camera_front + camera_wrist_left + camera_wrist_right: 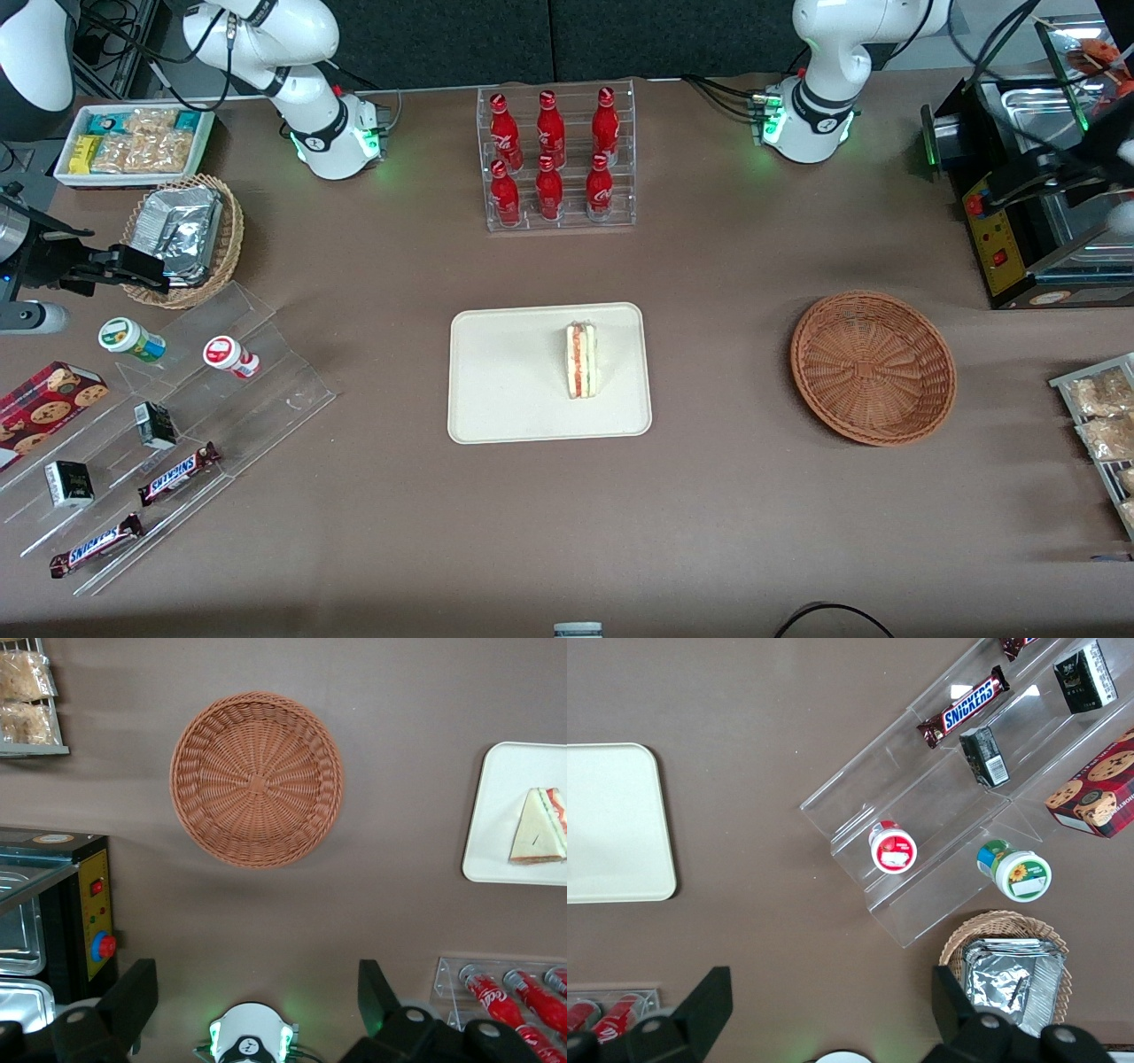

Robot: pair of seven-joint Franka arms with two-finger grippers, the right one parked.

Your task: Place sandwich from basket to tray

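The sandwich (582,361) stands on its edge on the cream tray (505,381), red and green filling facing up. The reddish-brown wicker basket (873,366) has nothing in it and lies beside the tray, toward the working arm's end of the table. In the left wrist view my gripper (257,979) is open and holds nothing. It hangs high over the bare table between the arm's base (250,1038) and the basket (257,780). The sandwich (539,827) and a corner of the tray (505,815) show there too.
A clear rack of red bottles (556,159) stands farther from the camera than the tray. A black appliance (1019,213) and a rack of snack packets (1099,416) flank the basket. A tan basket of foil packets (182,235) and an acrylic stand (168,425) lie toward the parked arm's end.
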